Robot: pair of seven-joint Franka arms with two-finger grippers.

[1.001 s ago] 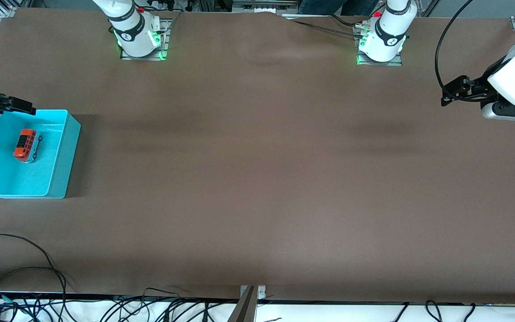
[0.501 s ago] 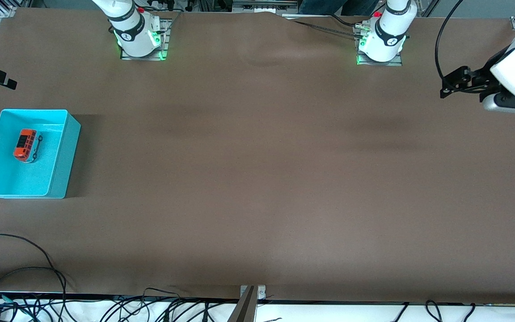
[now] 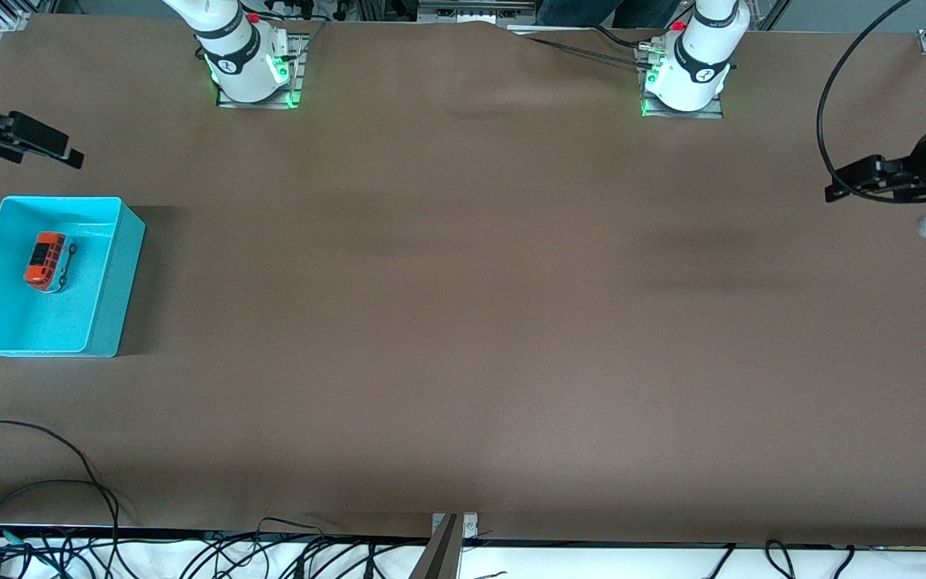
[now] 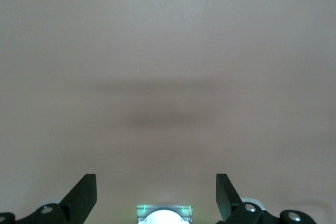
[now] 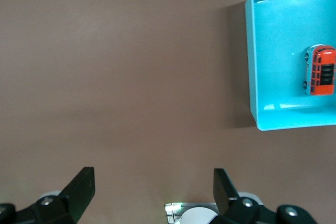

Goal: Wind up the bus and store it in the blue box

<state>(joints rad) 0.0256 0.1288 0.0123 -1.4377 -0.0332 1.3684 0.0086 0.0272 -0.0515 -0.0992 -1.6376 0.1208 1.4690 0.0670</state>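
Note:
The blue box [image 3: 119, 283] stands at the right arm's end of the table. The bus [image 3: 47, 260], orange with a dark roof, lies on the box's floor, in the half farther from the front camera. My right gripper [image 3: 61, 149] is open and empty, up in the air over bare table beside the box. In the right wrist view my right gripper [image 5: 152, 186] has its jaws wide apart, with the box [image 5: 252, 66] and the bus [image 5: 320, 71] off to one side. My left gripper [image 3: 845, 183] is open and empty over the left arm's end of the table, and the left wrist view [image 4: 155, 191] shows only bare table under it.
The brown table mat [image 3: 463, 322] is bare across the middle. The arm bases [image 3: 250, 68] [image 3: 684, 76] stand along the edge farthest from the front camera. Loose cables [image 3: 45, 482] lie along the edge nearest the front camera.
My right gripper has left the box's rim and now hangs over bare table beside it. My left gripper has drawn back toward its end of the table. The bus has not moved.

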